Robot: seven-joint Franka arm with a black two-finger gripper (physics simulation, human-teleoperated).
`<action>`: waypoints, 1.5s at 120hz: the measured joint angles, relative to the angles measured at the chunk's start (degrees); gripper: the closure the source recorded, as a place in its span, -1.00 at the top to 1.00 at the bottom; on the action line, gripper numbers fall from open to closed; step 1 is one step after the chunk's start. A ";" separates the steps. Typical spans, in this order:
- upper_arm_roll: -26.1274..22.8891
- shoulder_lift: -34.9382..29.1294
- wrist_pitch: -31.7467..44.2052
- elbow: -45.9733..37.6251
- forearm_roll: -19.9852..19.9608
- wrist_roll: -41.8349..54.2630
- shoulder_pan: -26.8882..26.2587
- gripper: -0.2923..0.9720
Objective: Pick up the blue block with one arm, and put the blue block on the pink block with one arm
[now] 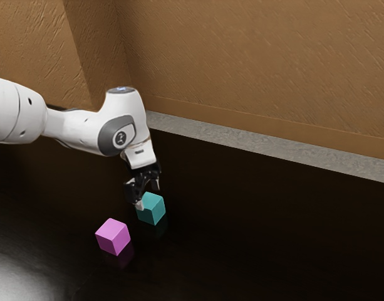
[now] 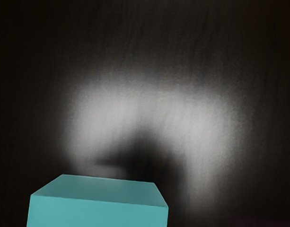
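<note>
Clearly the stacking is not yet done: the gripper (image 1: 142, 195) is down at the blue block (image 1: 151, 209), which is low at the dark table (image 1: 273, 238), near the pink block (image 1: 113, 236) and not on it. Whether the gripper has hold of it I cannot tell; lifting and placing look left to do

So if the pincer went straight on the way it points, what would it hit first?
Probably the small blue-green cube, right under the black pincer. How close they are is hard to tell.

Teal block (image 1: 151, 209), pink block (image 1: 113, 236), blackish table (image 1: 273, 238)
</note>
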 joint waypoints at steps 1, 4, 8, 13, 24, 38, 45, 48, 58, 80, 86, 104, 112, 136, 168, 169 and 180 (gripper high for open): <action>0.00 0.09 0.06 0.00 -0.03 0.19 0.01 0.54; 0.00 0.30 0.24 -0.01 -0.13 0.75 0.03 0.54; 0.00 0.46 0.52 0.02 -0.22 1.46 0.04 0.54; 0.00 0.64 1.18 0.07 -0.31 2.29 0.05 0.54; 0.00 1.40 2.87 0.30 -0.43 3.84 0.05 0.54; 0.00 3.44 4.79 0.67 -0.49 5.36 0.05 0.54; 0.00 4.67 5.66 0.76 -0.51 5.96 0.05 0.54; 0.00 5.10 5.98 0.81 -0.51 6.20 0.05 0.54; 0.00 6.26 6.93 0.87 -0.52 6.93 0.05 0.54; 0.00 6.99 8.28 0.92 -0.53 8.21 0.17 0.54; 0.02 7.36 8.50 0.94 -0.53 8.50 0.75 0.54; 0.00 8.14 9.29 0.91 -0.50 9.25 1.34 0.49; 0.00 8.18 9.53 0.90 -0.55 9.48 1.36 0.30; 0.01 4.61 9.46 0.41 -0.56 10.01 1.44 0.00; -0.02 -11.17 5.45 -10.06 -1.52 10.49 4.13 -0.08; -0.02 -11.54 5.31 -10.36 -1.55 10.50 4.19 -0.08; -0.08 -14.97 3.92 -13.51 -1.74 10.63 4.67 -0.08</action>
